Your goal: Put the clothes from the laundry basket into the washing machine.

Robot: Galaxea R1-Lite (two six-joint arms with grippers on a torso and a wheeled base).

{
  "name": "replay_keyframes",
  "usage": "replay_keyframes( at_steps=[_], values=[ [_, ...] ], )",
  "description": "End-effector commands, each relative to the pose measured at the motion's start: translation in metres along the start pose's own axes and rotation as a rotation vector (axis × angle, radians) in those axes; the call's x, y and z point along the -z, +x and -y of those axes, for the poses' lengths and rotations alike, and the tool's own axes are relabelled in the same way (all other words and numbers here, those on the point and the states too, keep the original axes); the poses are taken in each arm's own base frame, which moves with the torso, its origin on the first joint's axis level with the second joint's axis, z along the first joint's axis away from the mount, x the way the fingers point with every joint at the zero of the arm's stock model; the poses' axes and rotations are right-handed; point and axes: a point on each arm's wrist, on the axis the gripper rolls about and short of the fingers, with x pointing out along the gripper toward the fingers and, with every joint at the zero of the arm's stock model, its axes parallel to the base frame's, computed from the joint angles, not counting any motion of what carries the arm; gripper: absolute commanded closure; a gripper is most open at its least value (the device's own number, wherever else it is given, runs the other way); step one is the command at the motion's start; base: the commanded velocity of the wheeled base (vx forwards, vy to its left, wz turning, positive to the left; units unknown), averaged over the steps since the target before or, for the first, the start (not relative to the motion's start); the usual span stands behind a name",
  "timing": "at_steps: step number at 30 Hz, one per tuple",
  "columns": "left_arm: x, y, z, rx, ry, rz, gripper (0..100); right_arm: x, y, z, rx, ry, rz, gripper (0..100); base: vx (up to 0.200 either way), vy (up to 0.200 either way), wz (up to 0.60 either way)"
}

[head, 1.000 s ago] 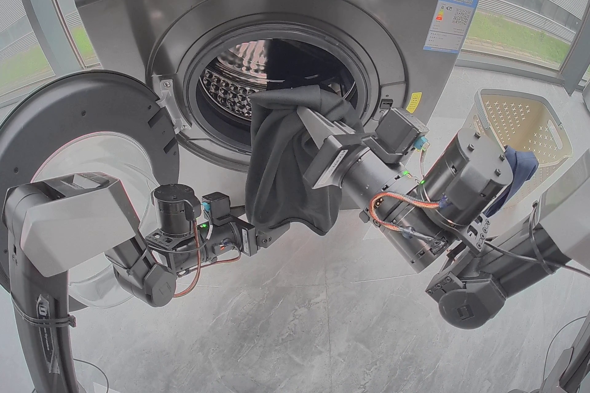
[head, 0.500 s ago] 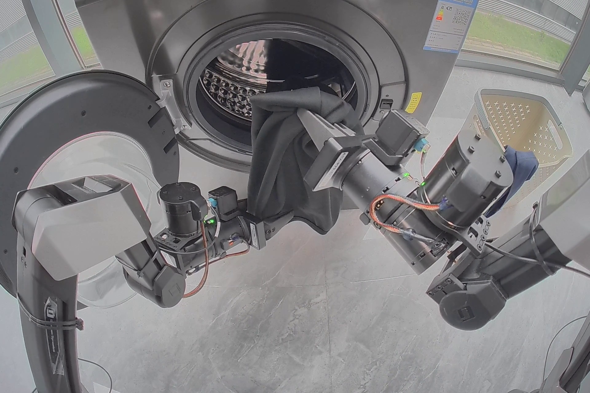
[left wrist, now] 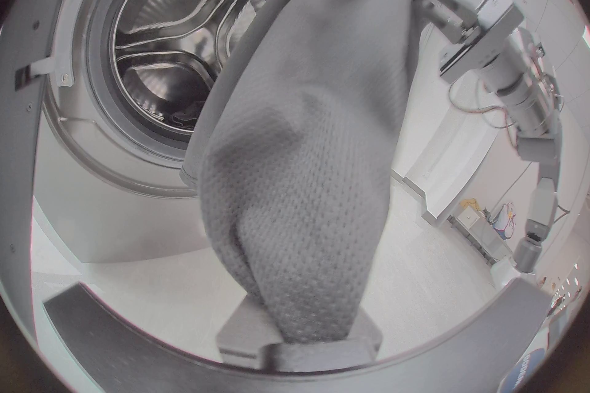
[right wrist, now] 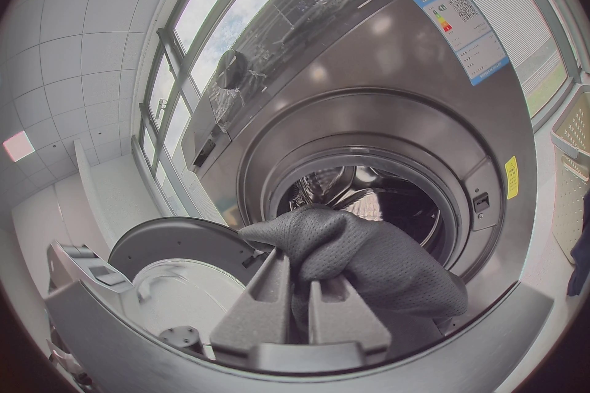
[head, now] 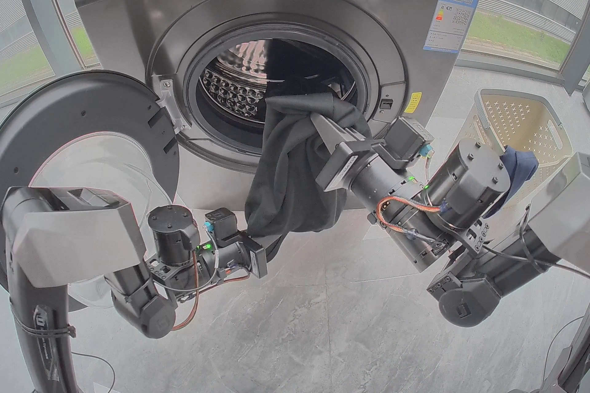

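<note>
Pushing in: the dark cloth is at the mouth of the washing machine. Its top is just over the rim, and most of it hangs down in front.
Right gripper: its fingers are squeezed tight on the top fold of the cloth.
Left gripper: it is in front of the machine, below the door opening, pinching the bottom end of the same cloth.
How to do it well: I think the right arm should go deep past the rim before letting go. The left arm should lift the hanging end up and in, so nothing slides back out or gets caught by the door.
Drum: it is mostly bare shiny metal. A small dark bit lies low inside, too small to tell what it is.
Laundry basket: 1 blue cloth hangs over its edge, so there is more to move.
</note>
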Motion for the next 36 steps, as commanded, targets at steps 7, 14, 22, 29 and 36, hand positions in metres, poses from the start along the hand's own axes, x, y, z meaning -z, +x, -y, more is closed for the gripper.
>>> replay_keyframes(
  at_steps=[7, 14, 22, 29, 36],
  values=[
    [-0.057, -0.088, 0.08, 0.178, 0.027, 0.08, 100, 0.041, -0.011, 0.014, 0.032, -0.019, -0.127, 100, 0.0, 0.0, 0.0],
    [-0.063, -0.103, 0.09, 0.214, 0.037, 0.1, 100, 0.059, -0.021, 0.019, 0.044, -0.029, -0.204, 100, 0.0, 0.0, 0.0],
    [-0.068, -0.1, 0.088, 0.204, 0.038, 0.122, 100, 0.074, -0.023, 0.023, 0.056, -0.04, -0.242, 0, 0.0, 0.0, 0.0],
    [-0.085, -0.09, 0.077, 0.159, 0.006, 0.199, 100, 0.066, -0.037, 0.03, 0.085, -0.055, -0.268, 0, 0.0, 0.0, 0.0],
    [-0.101, -0.079, 0.07, 0.067, -0.029, 0.278, 100, 0.066, -0.052, 0.046, 0.134, -0.087, -0.324, 0, 0.0, 0.0, 0.0]
  ],
)
